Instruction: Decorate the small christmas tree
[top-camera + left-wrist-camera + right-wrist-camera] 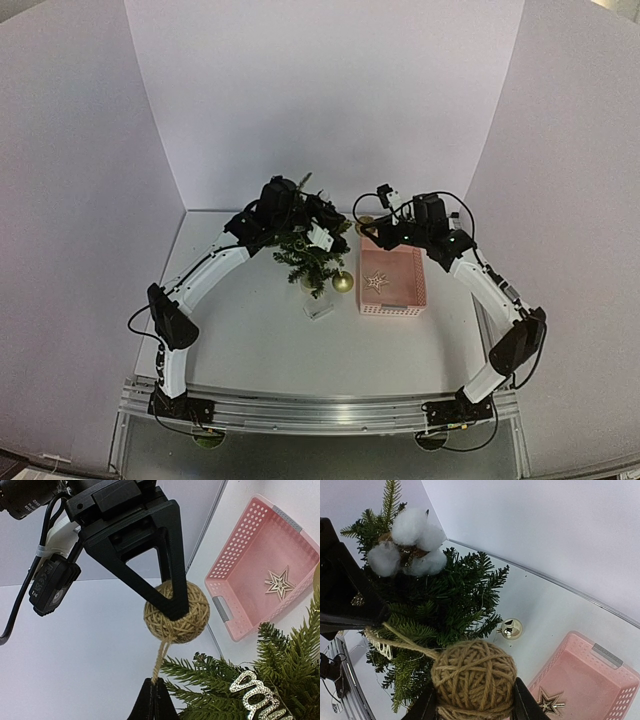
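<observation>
Small christmas tree [310, 250] sits mid-table, left of a pink basket [392, 308], already wearing a cotton boll [410, 542] and glitter word [260, 695]. Right gripper [475, 700] clasps a twine ball [474, 677] beside it. Left gripper [156, 685] pinches the ball's string. Gold bauble [343, 282] and star [376, 282] not yet hung.

small christmas tree [455, 595] base hidden in wrist views; glitter word ornament [250, 692] cut off below.
</observation>
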Controlling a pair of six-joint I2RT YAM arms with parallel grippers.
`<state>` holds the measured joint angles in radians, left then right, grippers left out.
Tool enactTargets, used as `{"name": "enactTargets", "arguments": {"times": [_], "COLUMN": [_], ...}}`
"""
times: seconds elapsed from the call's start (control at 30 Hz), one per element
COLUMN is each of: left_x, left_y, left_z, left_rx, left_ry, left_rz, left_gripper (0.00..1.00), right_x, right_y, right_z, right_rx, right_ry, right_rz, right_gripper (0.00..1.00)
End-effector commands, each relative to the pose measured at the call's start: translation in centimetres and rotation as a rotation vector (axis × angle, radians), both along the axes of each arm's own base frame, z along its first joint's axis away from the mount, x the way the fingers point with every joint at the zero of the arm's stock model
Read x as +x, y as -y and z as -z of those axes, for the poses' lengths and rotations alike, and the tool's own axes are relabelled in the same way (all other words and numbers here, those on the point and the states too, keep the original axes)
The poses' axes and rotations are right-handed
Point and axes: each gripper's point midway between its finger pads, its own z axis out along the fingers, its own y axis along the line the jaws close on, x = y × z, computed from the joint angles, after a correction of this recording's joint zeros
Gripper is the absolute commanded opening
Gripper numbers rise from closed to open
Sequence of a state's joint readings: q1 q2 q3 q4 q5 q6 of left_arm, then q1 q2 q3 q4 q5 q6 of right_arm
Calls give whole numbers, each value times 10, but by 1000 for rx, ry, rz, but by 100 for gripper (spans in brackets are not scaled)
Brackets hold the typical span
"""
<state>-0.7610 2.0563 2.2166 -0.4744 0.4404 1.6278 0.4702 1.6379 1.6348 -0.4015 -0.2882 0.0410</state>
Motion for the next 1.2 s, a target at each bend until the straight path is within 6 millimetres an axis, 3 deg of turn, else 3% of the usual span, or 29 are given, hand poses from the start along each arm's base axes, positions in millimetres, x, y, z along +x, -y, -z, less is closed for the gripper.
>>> {"name": "enactTargets", "arguments": {"times": [0.0,0.3,0.9,1.17], "left_x": [-1,-5,-10,-11], "left_y": [1,-3,-6,-7], "left_z": [5,7,12,15], "left_rx": [16,43,63,72], "left_ry": [2,-20,-36,-41], "left_rz": [8,12,25,22], "left_gripper": [0,0,0,0], "right_x": [2,-6,-25,-25], "right_y": [-3,-1,-11,-5], "right_z": [-3,4,-9,8], "right_rx": [6,7,13,-17], "right_ry": [26,3,68,43], "right_rz": [-10,-14,-69,-39], "right_gripper": [6,6,5,5]}}
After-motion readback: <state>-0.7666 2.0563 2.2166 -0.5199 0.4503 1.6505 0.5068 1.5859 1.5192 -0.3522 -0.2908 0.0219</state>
